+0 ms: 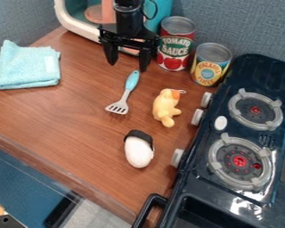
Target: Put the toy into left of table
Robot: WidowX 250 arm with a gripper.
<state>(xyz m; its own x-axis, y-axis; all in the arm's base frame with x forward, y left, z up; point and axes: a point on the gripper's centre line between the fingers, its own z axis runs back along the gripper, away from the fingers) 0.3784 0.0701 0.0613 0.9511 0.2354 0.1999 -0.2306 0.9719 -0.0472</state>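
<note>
Toy [166, 107], yellow, qty 1, just L of stove [258, 73]; spatula [128, 90], farther L of stove; gripper [128, 66], up-L of stove, we log as released, jaws apart.

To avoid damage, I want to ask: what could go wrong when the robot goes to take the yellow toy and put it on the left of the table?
The open gripper hangs near the spatula handle and might knock it on the way.
Closing on the yellow toy, it could bump the stove knob close beside it.
Carried too low leftward, the toy may drag the spatula along.
</note>
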